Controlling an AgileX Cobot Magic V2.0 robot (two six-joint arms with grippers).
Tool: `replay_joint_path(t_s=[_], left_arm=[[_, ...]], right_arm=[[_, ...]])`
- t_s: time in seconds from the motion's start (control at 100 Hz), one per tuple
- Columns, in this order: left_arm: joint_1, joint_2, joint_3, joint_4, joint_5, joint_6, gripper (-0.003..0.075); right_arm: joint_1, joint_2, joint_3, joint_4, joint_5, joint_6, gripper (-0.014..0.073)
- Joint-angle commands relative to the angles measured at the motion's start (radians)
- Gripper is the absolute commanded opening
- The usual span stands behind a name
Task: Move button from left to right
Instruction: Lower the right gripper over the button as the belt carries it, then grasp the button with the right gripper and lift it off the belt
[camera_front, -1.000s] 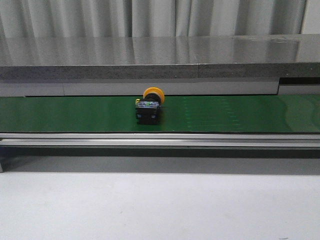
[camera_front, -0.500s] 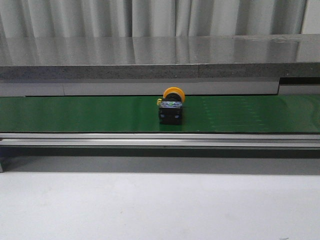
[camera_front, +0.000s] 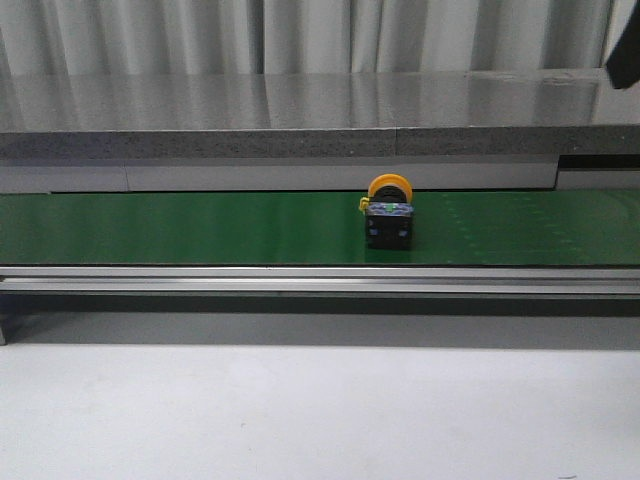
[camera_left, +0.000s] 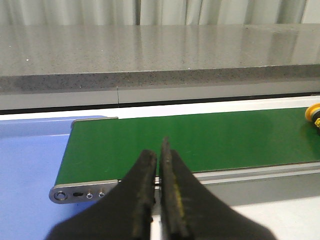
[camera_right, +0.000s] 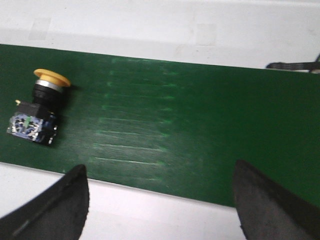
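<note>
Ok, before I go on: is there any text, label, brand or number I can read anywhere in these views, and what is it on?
No readable text in any view.
The button: small green, yellow and blue marks on the end of its black body, too small and blurred to read as characters.
The green belt: faint pale streaks only, no print.
The conveyor's metal end plate: holes and screws, no lettering visible.
The right gripper and left gripper: no markings visible.

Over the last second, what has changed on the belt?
The button has travelled rightward along the green belt, from left of centre to right of centre, lying the same way, untouched. A dark object now shows at the top right corner. Belt and counter are unchanged.
</note>
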Motion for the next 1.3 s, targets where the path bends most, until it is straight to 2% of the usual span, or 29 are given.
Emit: replay_joint_path(t_s=[0.0,0.15,0.48,1.07,1.17,1.29], left_arm=[[-0.001,0.009,-0.031,-0.011,-0.087,-0.004,0.0005],[-0.001,0.009,-0.031,-0.011,-0.087,-0.004,0.0005],[-0.001,0.009,-0.031,-0.011,-0.087,-0.004,0.0005],[-0.001,0.009,-0.031,-0.011,-0.087,-0.004,0.0005],[-0.001,0.009,-0.031,-0.011,-0.087,-0.004,0.0005],[-0.001,0.009,-0.031,-0.011,-0.087,-0.004,0.0005]], right_arm=[[0.039,0.046,-0.074,0.012,-0.064,-0.003,0.0556],[0.096,0.162,-0.143,0.012,-0.083,-0.003,0.0556],[0.153,0.329,-0.237,0.049,-0.096,-0.003,0.0556],[0.162,0.464,-0.238,0.05,-0.109,-0.003,0.0556],[0.162,0.484,-0.238,0.049,-0.106,-0.003,0.0504],[0.161,0.488,-0.238,0.049,-0.097,-0.003,0.0321]])
